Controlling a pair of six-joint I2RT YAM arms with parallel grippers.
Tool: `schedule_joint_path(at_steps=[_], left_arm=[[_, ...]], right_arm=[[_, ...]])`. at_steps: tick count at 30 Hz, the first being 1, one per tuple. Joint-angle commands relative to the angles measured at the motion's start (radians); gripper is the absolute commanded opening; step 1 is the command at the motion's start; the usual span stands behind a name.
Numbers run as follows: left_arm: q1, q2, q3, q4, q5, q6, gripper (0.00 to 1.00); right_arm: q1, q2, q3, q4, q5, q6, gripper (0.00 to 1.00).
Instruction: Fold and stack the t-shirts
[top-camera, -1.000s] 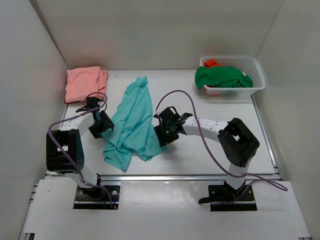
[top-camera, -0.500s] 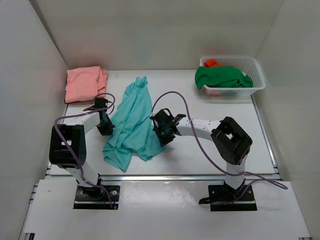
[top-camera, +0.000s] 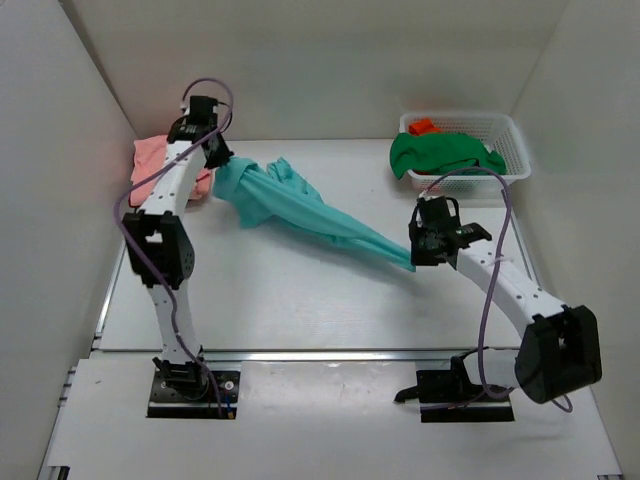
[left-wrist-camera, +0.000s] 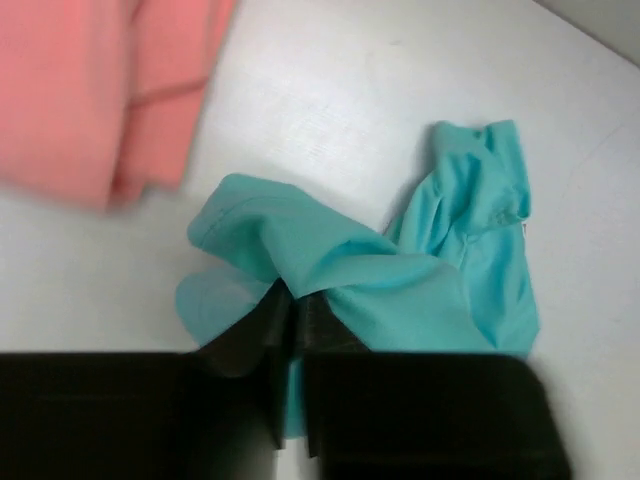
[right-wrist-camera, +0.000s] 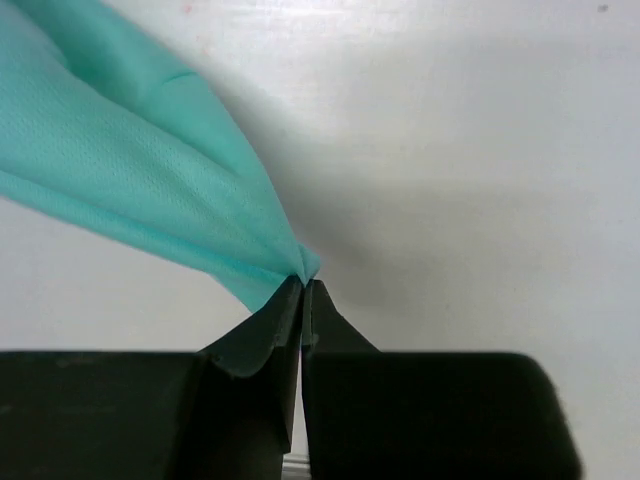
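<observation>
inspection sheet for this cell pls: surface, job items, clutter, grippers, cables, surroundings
Surface: white table, no spills or marks seen.
Job's things: teal t-shirt unfolded, pulled out long between both grippers. The salmon pink t-shirt lies folded at the far left corner. The dark green t-shirt is bunched up, hanging over the basket's rim.
Clutter: white mesh basket at the far right, with an orange item in it that is too hidden to identify.
Grippers: left gripper shut on one end of the teal t-shirt; right gripper shut on the other end.
Cables: purple cables loop loosely along each arm; no snag seen.
Surroundings: plain white walls on three sides.
</observation>
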Motion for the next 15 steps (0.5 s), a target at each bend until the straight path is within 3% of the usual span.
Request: schedule_joint_path(at_steps=[1,4,6,8,11,13,15], left_arm=[[-0.038,0.258,0.355,-0.175,-0.016,0.107,0.37],[-0.021,0.404,0.493,-0.276,0.052,0.084,0.53],[-0.015,0.4,0.433,-0.281,0.081,0.078,0.58],[-0.03,0.327,0.297,-0.222,0.069,0.102,0.6],[-0.044,0.088,-0.054,-0.039,0.057,0.109,0.62],[-0.052,-0.06,-0.351,0.088,0.128,0.078,0.62],[-0.055,-0.193,-0.511,0.196,0.168,0.014,0.62]], right_arm=[[0.029,-0.045,-0.071,-0.15,0.054,0.023,0.0],[0.086,-0.05,-0.094,-0.166,0.04,0.082,0.0],[0.097,-0.057,-0.102,-0.16,0.021,0.1,0.0],[0.101,-0.054,-0.096,-0.149,0.013,0.115,0.0],[0.091,-0.048,-0.087,-0.138,0.004,0.11,0.0],[0.078,-0.047,-0.071,-0.121,-0.012,0.09,0.0],[0.071,-0.036,-0.054,-0.112,-0.01,0.089,0.0]])
